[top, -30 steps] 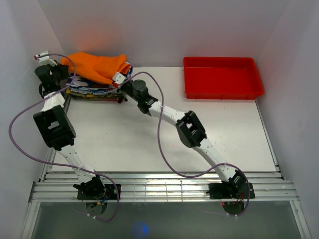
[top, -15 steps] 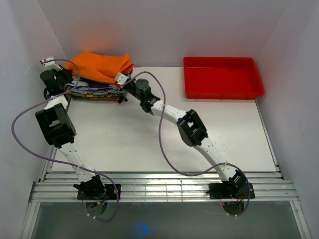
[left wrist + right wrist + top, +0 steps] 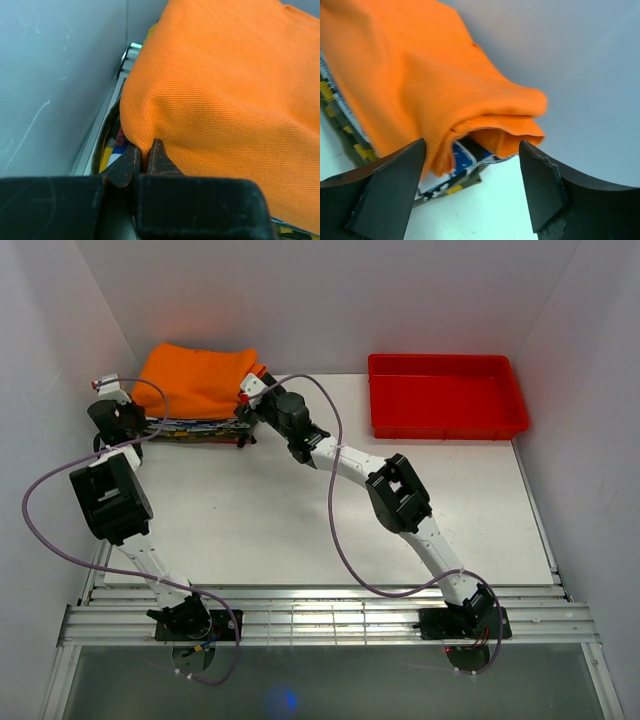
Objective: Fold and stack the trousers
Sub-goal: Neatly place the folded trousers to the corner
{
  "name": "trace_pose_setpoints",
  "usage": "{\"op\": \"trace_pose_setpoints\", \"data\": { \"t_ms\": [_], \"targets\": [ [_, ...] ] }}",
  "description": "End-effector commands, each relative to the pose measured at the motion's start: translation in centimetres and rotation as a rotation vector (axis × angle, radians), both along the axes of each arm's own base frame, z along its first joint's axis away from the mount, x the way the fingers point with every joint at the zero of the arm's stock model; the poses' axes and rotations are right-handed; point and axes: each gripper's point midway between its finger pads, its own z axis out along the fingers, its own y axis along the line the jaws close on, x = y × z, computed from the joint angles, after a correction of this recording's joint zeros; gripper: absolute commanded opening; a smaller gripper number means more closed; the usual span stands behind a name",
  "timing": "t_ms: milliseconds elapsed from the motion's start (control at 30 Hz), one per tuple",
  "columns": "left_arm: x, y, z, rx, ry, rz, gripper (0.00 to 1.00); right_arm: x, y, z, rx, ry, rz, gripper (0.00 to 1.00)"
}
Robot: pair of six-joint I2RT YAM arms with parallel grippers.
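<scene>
One left end effector (image 3: 144,152) pinches the trousers (image 3: 200,380) atop folded clothes (image 3: 195,428); the right end effector (image 3: 472,150) gapes empty.

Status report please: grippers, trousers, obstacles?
Left gripper shut on trousers edge. Right gripper open, at the other end. Trousers folded on clothes pile. Tray apart, no obstacle.

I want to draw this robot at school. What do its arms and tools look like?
The left arm and right arm are slim white tubes joined by chunky black boxes. A thin purple cable loops along each one. The left tool and right tool have dark, wedge-shaped fingers. From above, each tool looks white with a tiny red mark.
</scene>
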Motion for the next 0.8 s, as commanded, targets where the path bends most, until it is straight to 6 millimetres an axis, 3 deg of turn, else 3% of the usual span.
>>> {"op": "trace_pose_setpoints", "data": {
  "t_ms": [0, 33, 67, 133, 167, 200, 267, 333, 367, 433, 467, 533, 567, 633, 667, 700, 733, 767],
  "targets": [
    [-3.5, 6.3, 2.3, 0.084, 0.046, 0.245, 0.00, 1.4, -4.3, 7.3, 0.114, -0.020, -0.136, 0.83],
    [-3.7, 6.4, 2.2, 0.080, 0.061, 0.255, 0.00, 1.3, -4.6, 7.0, 0.107, -0.006, -0.144, 0.85],
    [-3.8, 6.4, 2.1, 0.076, 0.072, 0.254, 0.02, 1.0, -4.9, 8.1, 0.118, -0.010, -0.147, 0.85],
    [-4.0, 5.9, 1.8, 0.053, 0.113, 0.230, 0.17, 0.8, -5.4, 8.3, 0.119, 0.011, -0.158, 0.90],
    [-3.8, 5.3, 1.7, 0.040, 0.121, 0.195, 0.26, 0.5, -5.8, 9.4, 0.130, 0.013, -0.163, 0.92],
    [-4.1, 5.0, 0.7, 0.018, 0.165, 0.185, 0.45, 0.5, -6.2, 9.8, 0.136, 0.022, -0.177, 0.95],
    [-3.6, 5.6, 1.4, 0.013, 0.186, 0.200, 0.57, -0.1, -7.0, 10.4, 0.138, 0.064, -0.177, 0.98],
    [-4.3, 6.0, -0.2, -0.030, 0.280, 0.221, 0.69, -0.5, -7.8, 10.8, 0.134, 0.094, -0.182, 0.92],
    [-3.9, 6.5, 1.3, -0.043, 0.260, 0.231, 0.73, -1.2, -8.5, 10.8, 0.125, 0.128, -0.180, 0.91],
    [-4.5, 6.4, 1.9, -0.072, 0.277, 0.208, 0.81, -1.8, -9.5, 11.0, 0.117, 0.162, -0.169, 0.90],
    [-4.6, 6.4, 3.6, -0.049, 0.259, 0.195, 0.82, -2.1, -10.7, 11.0, 0.101, 0.201, -0.174, 0.90],
    [-5.2, 5.4, 4.4, -0.044, 0.291, 0.121, 0.87, -2.3, -12.1, 11.0, 0.086, 0.253, -0.174, 0.90],
    [-5.1, 5.1, 6.2, -0.004, 0.281, 0.082, 0.89, -1.9, -14.0, 12.1, 0.096, 0.274, -0.191, 0.90],
    [-6.0, 3.0, 6.4, -0.031, 0.336, -0.014, 0.93, -2.3, -16.0, 10.6, 0.087, 0.395, -0.179, 0.90],
    [-6.3, 2.4, 7.2, -0.030, 0.339, -0.043, 0.96, -2.2, -18.7, 12.3, 0.120, 0.397, -0.200, 0.90],
    [-6.9, 1.6, 7.7, -0.037, 0.367, -0.077, 0.98, -2.5, -20.1, 10.1, 0.109, 0.457, -0.216, 0.90],
    [-7.1, 0.6, 8.0, -0.054, 0.368, -0.124, 0.98, -3.0, -21.1, 10.0, 0.109, 0.470, -0.210, 0.90],
    [-7.3, 0.0, 8.5, -0.071, 0.365, -0.147, 0.98, -3.4, -23.4, 11.6, 0.131, 0.451, -0.236, 0.90]
  ]
}}
